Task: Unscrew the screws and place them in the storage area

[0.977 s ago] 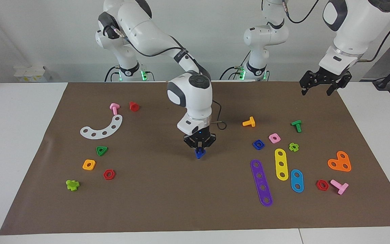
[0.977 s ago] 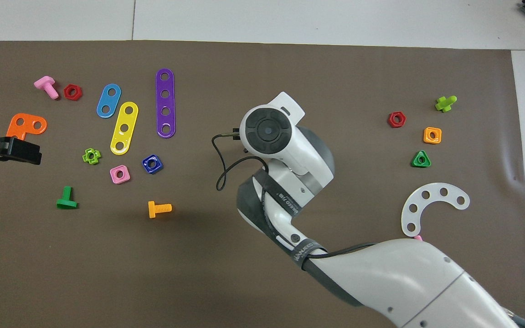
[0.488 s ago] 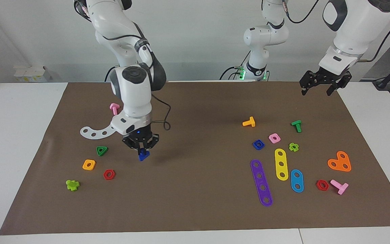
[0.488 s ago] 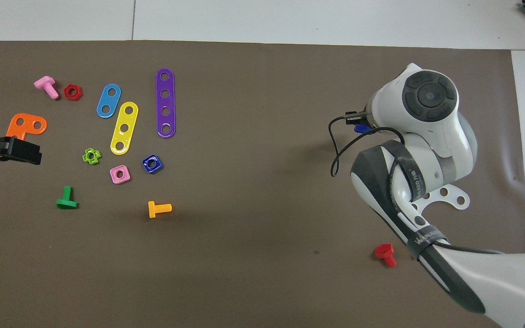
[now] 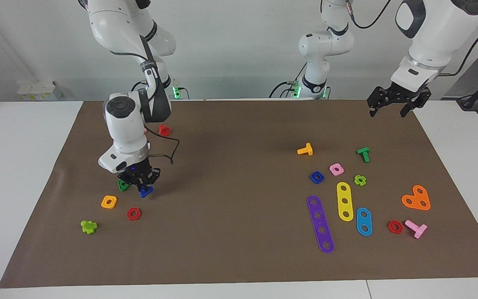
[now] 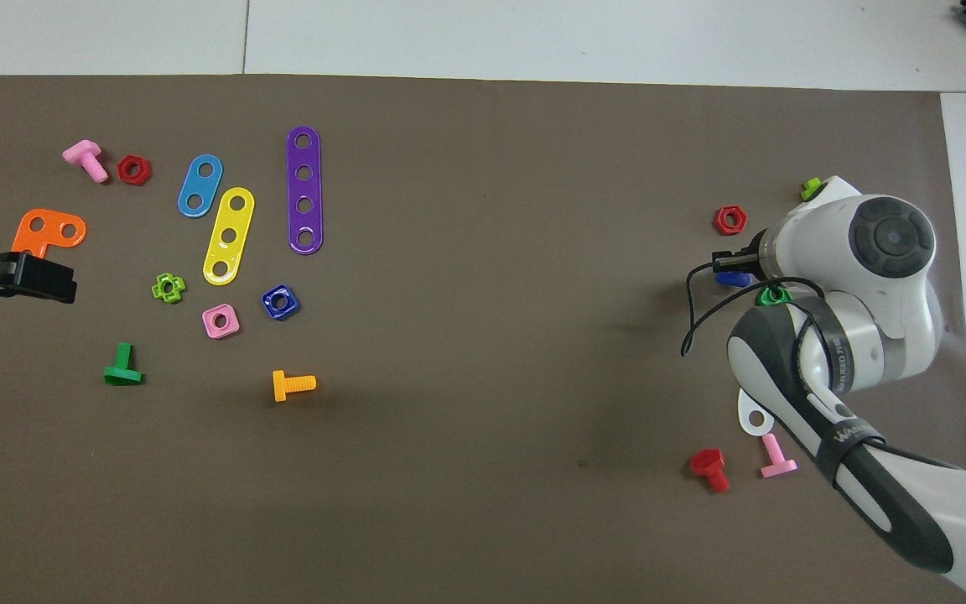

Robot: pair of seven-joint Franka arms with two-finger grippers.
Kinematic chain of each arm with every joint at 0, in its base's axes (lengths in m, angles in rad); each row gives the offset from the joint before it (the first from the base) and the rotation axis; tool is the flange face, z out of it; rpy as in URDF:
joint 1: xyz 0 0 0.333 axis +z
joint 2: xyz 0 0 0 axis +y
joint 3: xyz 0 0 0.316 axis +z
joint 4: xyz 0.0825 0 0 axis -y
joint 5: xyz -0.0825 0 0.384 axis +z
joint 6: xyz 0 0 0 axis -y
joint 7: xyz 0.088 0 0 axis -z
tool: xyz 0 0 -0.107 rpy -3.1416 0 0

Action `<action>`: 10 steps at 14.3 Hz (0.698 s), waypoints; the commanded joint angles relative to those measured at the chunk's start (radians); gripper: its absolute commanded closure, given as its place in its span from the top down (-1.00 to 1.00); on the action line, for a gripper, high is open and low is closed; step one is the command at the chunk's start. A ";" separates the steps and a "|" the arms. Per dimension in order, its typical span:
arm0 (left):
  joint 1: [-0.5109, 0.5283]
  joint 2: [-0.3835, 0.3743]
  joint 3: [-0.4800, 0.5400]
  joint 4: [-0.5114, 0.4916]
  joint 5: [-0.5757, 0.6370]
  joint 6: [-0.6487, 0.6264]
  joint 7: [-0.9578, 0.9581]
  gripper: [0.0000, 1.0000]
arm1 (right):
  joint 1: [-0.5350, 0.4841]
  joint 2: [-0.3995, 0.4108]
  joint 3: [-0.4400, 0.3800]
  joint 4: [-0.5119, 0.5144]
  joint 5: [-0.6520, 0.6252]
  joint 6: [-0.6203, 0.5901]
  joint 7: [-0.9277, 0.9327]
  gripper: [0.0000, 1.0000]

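While the left gripper (image 5: 392, 109) waits with jaws open over the mat's corner, the right gripper (image 5: 141, 184) pinches the blue screw (image 5: 145, 191) beside the green triangle (image 5: 122, 185). From above, the blue screw (image 6: 733, 278) hangs between the red hexagon (image 6: 730, 220) and green triangle (image 6: 773, 295).

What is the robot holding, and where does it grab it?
The right end effector holds the dark-blue bolt by its stem, triangular head hanging down. The left end effector holds nothing.
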 commanded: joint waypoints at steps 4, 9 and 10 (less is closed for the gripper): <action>0.005 -0.022 0.002 -0.027 -0.016 0.013 -0.006 1.00 | -0.013 -0.042 0.018 -0.067 0.065 0.034 -0.030 -1.00; 0.005 -0.022 0.002 -0.027 -0.016 0.013 -0.006 1.00 | -0.017 -0.034 0.015 -0.068 0.066 0.057 -0.044 -1.00; 0.005 -0.022 0.002 -0.027 -0.016 0.013 -0.006 1.00 | -0.018 -0.034 0.015 -0.068 0.066 0.069 -0.041 -0.41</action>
